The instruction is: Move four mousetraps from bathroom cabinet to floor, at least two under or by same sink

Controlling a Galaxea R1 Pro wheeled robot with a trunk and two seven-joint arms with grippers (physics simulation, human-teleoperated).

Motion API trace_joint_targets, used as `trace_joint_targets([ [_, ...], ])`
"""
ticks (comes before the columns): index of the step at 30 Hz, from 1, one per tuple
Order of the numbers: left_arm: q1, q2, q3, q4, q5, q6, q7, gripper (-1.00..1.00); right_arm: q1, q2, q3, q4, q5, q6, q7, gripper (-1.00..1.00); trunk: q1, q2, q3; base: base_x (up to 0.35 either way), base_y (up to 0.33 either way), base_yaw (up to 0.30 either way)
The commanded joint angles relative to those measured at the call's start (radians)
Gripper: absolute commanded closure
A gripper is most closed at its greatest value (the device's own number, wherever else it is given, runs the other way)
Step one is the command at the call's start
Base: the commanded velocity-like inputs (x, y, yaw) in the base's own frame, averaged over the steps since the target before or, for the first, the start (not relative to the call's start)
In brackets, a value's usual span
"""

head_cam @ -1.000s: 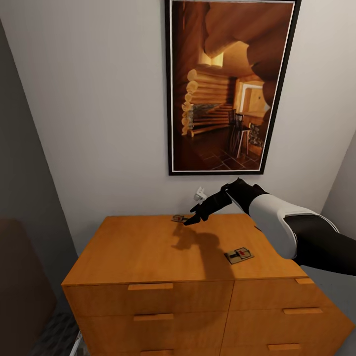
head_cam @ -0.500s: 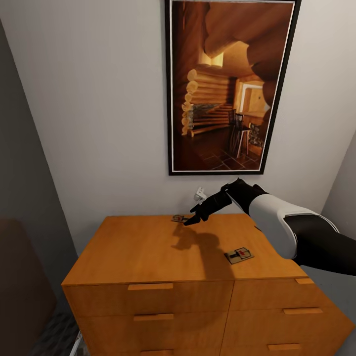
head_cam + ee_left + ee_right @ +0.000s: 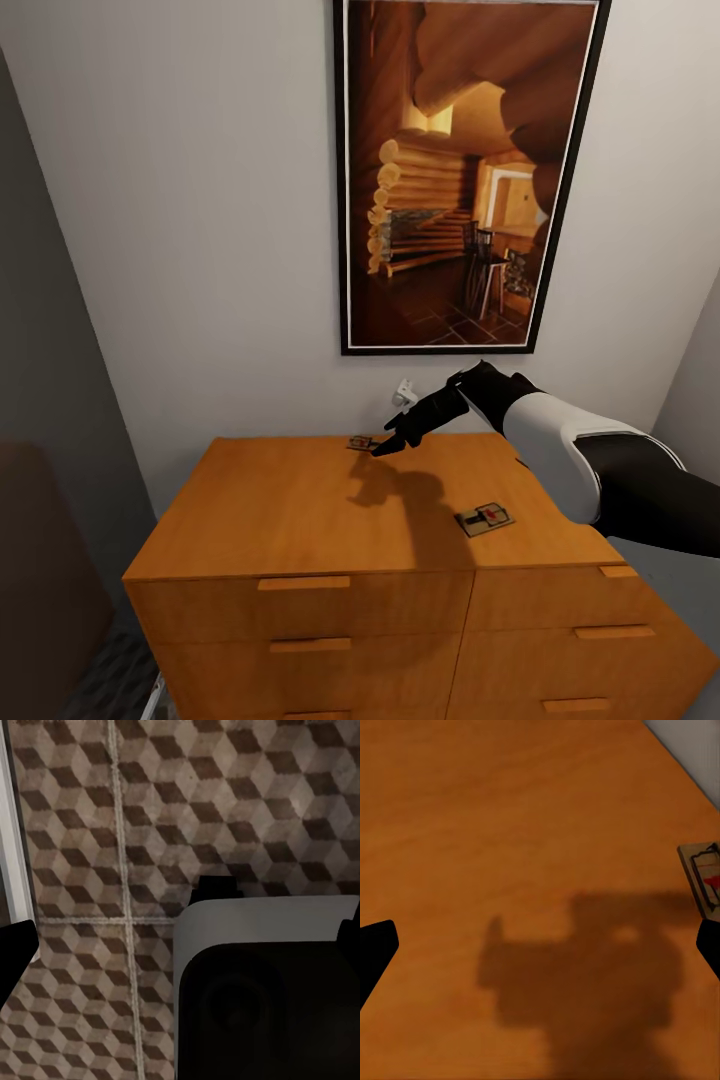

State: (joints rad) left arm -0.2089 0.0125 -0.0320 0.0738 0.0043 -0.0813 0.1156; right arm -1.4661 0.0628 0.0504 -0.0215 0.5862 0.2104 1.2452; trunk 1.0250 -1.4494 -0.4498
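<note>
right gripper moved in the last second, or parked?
No. In the head view the right gripper sits over the far mousetrap, in the same place against the framed picture as before; only the cabinet edge shifted slightly.

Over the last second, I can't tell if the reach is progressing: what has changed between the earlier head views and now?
Almost nothing. The cabinet sits a touch lower in the head view, so the camera shifted slightly. The right end effector still hovers open over the far mousetrap without gripping it, and the near mousetrap lies where it was. Nothing was grasped or released.
</note>
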Motion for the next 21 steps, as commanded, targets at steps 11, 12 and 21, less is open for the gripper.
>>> trace_joint_targets([
  [11,-0.002,0.0,-0.003,0.004,0.0,-0.008,0.002,-1.0,0.0,0.0,0.005,-0.001,-0.005,0.011,0.003,-1.0,0.0,-0.001,-0.001,0.006,0.0,0.0],
  [12,-0.002,0.0,-0.003,0.004,0.0,-0.008,0.002,-1.0,0.0,0.0,0.005,-0.001,-0.005,0.011,0.003,-1.0,0.0,-0.001,-0.001,0.001,0.0,0.0],
  [21,-0.001,0.0,-0.003,0.004,0.0,-0.008,0.002,-1.0,0.0,0.0,0.005,-0.001,-0.005,0.011,0.003,-1.0,0.0,-0.001,-0.001,0.0,0.0,0.0],
])
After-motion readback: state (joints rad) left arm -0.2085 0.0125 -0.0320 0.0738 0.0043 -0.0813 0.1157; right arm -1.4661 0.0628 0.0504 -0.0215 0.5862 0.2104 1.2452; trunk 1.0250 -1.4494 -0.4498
